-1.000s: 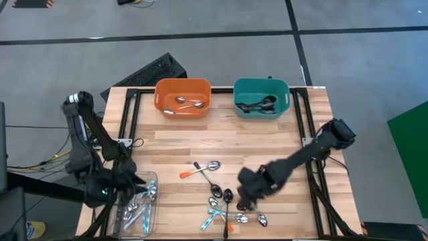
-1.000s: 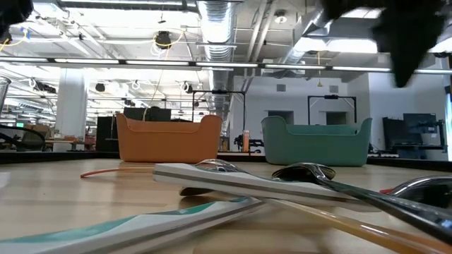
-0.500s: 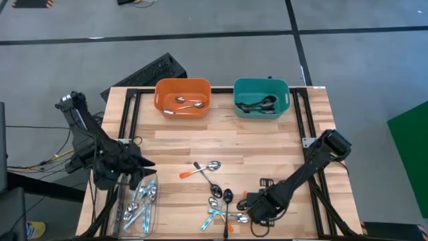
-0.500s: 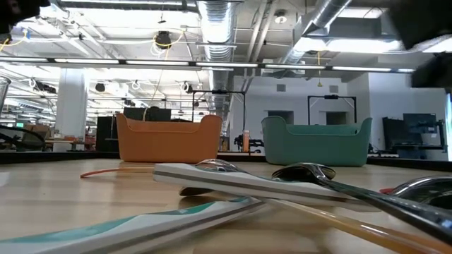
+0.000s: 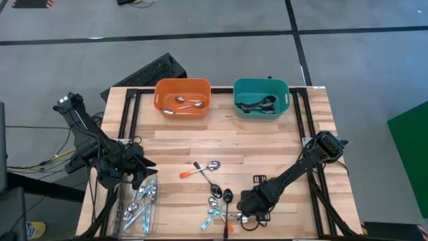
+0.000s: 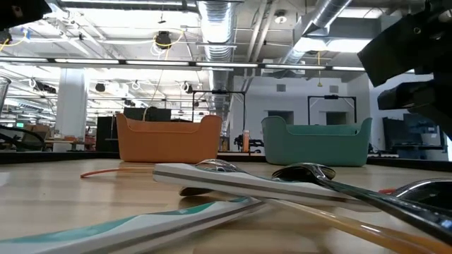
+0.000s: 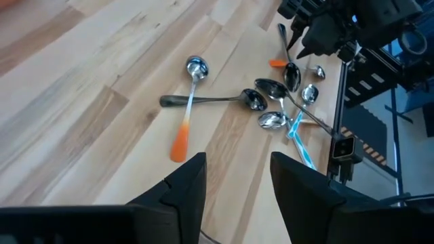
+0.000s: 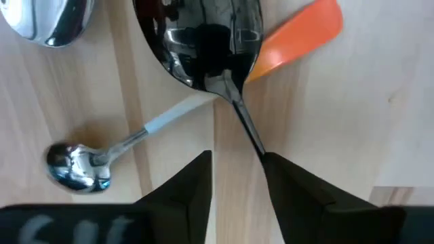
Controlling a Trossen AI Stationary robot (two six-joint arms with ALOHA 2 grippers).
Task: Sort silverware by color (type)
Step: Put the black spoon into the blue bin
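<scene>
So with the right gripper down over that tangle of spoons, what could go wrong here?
The right gripper hangs open, low over crossed spoons: its fingers straddle a dark spoon lying over an orange handle. Closing might catch both, or nudge the light-handled spoon alongside.

Left arm: enters from beyond the desk's left edge, elbow raised, forearm bent inward. Left gripper (image 5: 142, 164) sits over the left edge toward the near corner; its fingers (image 7: 186, 186) are parted with a clear gap.

Right arm: reaches from the desk's right edge, slanting down toward the near edge. Right gripper (image 5: 246, 203) is low by the near edge, right of centre; its fingers (image 8: 192, 186) are parted, a dark spoon's handle between them.
</scene>
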